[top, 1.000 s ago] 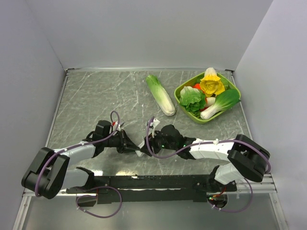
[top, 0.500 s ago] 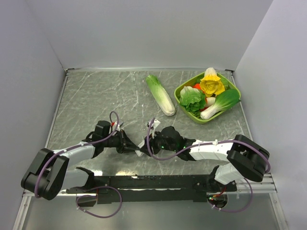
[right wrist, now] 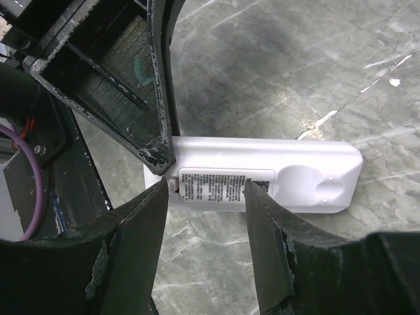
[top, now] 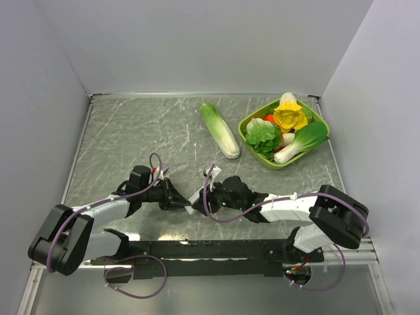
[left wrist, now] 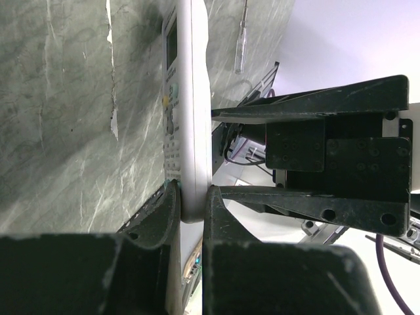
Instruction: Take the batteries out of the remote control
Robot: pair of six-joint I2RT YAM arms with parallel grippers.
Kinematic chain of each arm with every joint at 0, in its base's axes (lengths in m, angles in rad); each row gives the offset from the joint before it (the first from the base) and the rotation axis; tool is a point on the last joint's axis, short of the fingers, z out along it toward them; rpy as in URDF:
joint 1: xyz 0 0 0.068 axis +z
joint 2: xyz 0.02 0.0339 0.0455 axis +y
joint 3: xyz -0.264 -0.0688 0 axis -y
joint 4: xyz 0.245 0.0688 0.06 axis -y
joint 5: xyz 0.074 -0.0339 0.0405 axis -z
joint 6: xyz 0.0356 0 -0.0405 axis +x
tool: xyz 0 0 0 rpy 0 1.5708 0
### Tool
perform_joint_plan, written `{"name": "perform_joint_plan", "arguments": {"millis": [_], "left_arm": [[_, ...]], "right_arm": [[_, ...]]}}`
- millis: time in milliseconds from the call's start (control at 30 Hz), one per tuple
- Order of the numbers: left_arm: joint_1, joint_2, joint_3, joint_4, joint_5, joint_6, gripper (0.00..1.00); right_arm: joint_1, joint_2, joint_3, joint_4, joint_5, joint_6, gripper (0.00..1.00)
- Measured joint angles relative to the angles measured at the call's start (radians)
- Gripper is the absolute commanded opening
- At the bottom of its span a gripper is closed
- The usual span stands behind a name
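The remote control (top: pixel 195 197) is a slim white bar near the table's front, between my two grippers. My left gripper (top: pixel 182 201) is shut on one end of it. In the left wrist view the gripper (left wrist: pixel 193 195) pinches the remote (left wrist: pixel 190 98) edge-on, button face to the left. In the right wrist view the remote's back (right wrist: pixel 308 174) faces the camera, with a printed label cover (right wrist: pixel 226 186) closed over the recess and a small red mark at its left end. My right gripper (right wrist: pixel 205 191) is open, fingertips straddling that cover just above it. The batteries are hidden.
A long pale-green cabbage (top: pixel 220 130) lies at the back centre. A green bowl (top: pixel 244 126) of toy vegetables stands at the back right. Grey walls enclose the marble table on three sides. The left finger (right wrist: pixel 125 72) crowds the remote's left end in the right wrist view.
My right gripper has edged a little down, closer over the remote. The left gripper keeps its hold and has barely moved.
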Motion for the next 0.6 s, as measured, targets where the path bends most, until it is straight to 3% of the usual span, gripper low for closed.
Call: {"name": "perform_joint_plan", "arguments": {"millis": [600], "left_arm": [[0.003,-0.018,-0.016,0.005,-0.009,-0.025,0.01]], "right_arm": [[0.011,0.018,-0.005,0.037,0.024,0.006,0.57]]}}
